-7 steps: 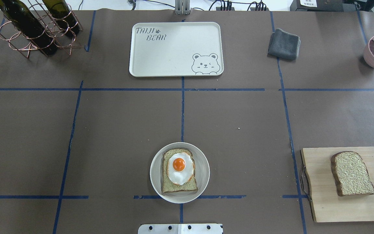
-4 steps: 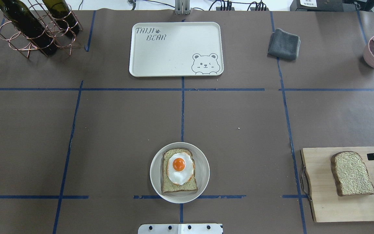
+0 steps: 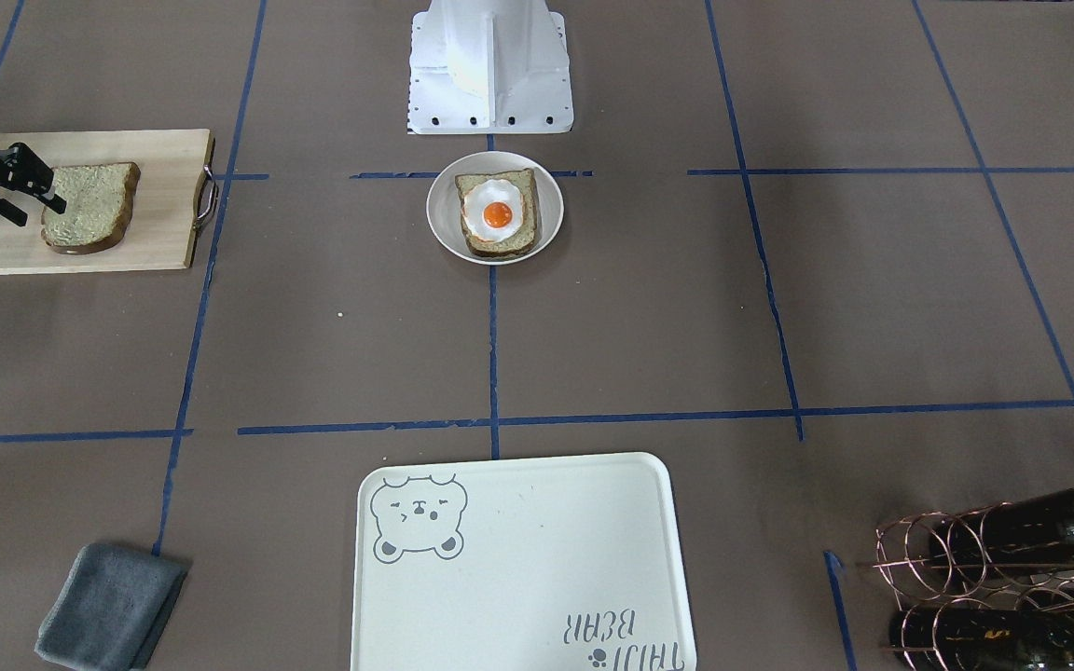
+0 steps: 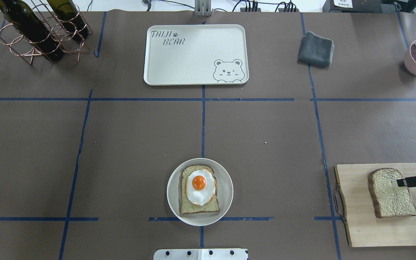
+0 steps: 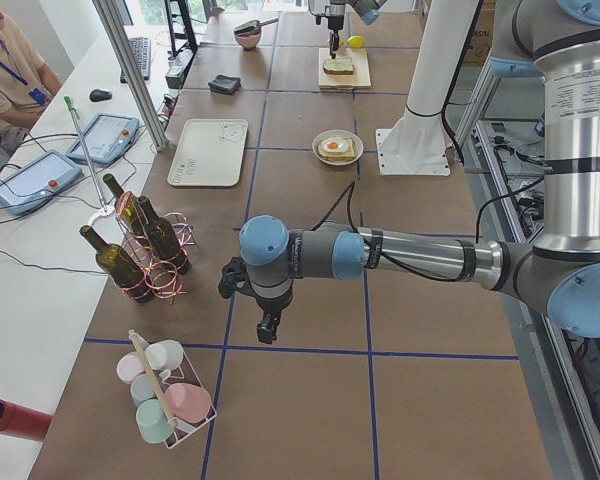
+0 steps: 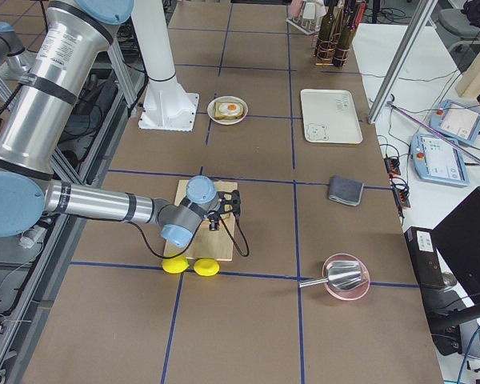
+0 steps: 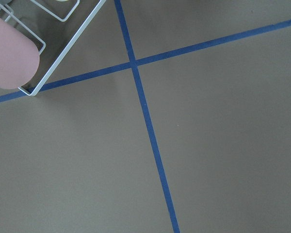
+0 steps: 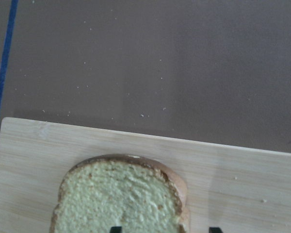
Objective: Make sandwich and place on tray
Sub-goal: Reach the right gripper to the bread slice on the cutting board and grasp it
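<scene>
With its jaws apart, the right gripper (image 3: 38, 200) hangs at the edge of the loose bread slice (image 3: 89, 205); next it must pinch it and carry it to the egg bread (image 3: 497, 214) far off, the tray (image 3: 537, 559) farther

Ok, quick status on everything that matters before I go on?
Loose slice: flat on the cutting board, not gripped.
Right hand: open, at that slice's edge; contact unclear.
Left hand: over bare table; open or shut, can't tell.
Egg: on the bottom slice, uncovered, in the plate.
Tray: nothing on it.
</scene>
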